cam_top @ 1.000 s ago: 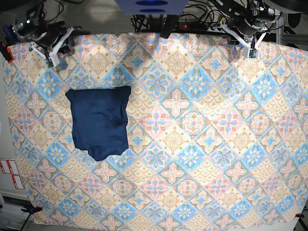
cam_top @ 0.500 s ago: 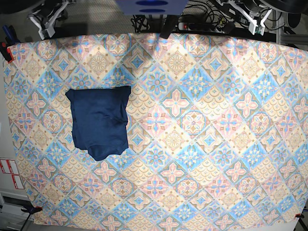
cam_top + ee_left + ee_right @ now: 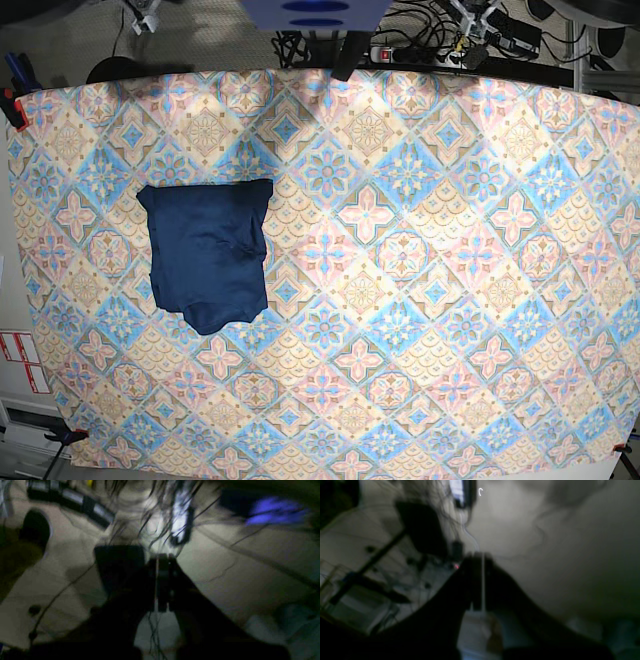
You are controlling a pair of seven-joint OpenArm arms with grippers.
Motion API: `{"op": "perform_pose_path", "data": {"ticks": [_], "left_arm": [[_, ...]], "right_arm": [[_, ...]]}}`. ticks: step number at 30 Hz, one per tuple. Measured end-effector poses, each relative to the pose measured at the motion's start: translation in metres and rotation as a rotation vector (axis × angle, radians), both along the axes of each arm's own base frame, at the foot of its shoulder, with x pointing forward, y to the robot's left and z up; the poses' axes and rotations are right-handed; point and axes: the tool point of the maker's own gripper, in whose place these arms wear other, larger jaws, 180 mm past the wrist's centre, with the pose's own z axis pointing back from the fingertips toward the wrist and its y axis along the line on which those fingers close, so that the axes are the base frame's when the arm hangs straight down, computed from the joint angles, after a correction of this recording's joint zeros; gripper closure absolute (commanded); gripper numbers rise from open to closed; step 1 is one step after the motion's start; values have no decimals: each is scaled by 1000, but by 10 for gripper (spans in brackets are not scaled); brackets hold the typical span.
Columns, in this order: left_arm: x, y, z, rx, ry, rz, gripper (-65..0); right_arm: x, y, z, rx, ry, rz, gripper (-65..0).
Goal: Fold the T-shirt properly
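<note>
The T-shirt (image 3: 205, 255) lies folded into a dark navy, roughly rectangular bundle on the left half of the table, with a rounded flap sticking out at its lower edge. Neither gripper touches it. Only a tip of each arm shows at the top edge of the base view, behind the table: the right arm (image 3: 148, 12) and the left arm (image 3: 478, 14). In the left wrist view the left gripper (image 3: 161, 556) is shut with nothing in it, over bare floor and cables. The right gripper (image 3: 478, 555) is likewise shut and empty in the right wrist view.
A tablecloth (image 3: 420, 300) with a blue, pink and cream tile pattern covers the table. Cables and a power strip (image 3: 420, 48) lie behind its far edge. A red clamp (image 3: 10, 102) holds the cloth at the left edge.
Both arms have pulled back from the table's far corners and nearly out of the top of the base view. The T-shirt has not moved.
</note>
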Motion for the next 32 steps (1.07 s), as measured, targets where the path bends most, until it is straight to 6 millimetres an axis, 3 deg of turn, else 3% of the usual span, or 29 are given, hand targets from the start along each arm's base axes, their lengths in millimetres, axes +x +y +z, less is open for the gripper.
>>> {"op": "perform_pose_path", "data": {"ticks": [4, 9, 12, 14, 17, 20, 21, 23, 27, 32], "left_arm": [[-1, -16, -26, -28, 14, 22, 0], [9, -19, -51, 22, -9, 2, 0], [6, -22, -60, 44, -10, -65, 0], [6, -26, -64, 46, -17, -106, 0], [14, -24, -70, 61, -24, -163, 0], [31, -27, -73, 64, -55, -193, 0], [34, -28, -73, 60, -59, -201, 0], [34, -30, -74, 57, -55, -209, 0], [34, -32, -74, 55, -49, -205, 0], [40, -32, -74, 56, -63, -202, 0]], "right_arm": [[22, 13, -25, 33, -73, -100, 0], [-10, 22, -45, 42, -6, -195, 0], [-4, 31, -54, 54, -44, -239, 0], [13, 37, -60, 60, -105, -289, 0], [28, 60, -66, 87, -145, -358, 0], [16, 82, -69, 109, -118, -393, 0], [9, 81, -69, 90, -107, -398, 0], [-2, 59, -75, -27, -87, -385, 0], [11, 23, -77, -146, -144, -393, 0], [39, 35, -82, -131, -187, -404, 0]]}}
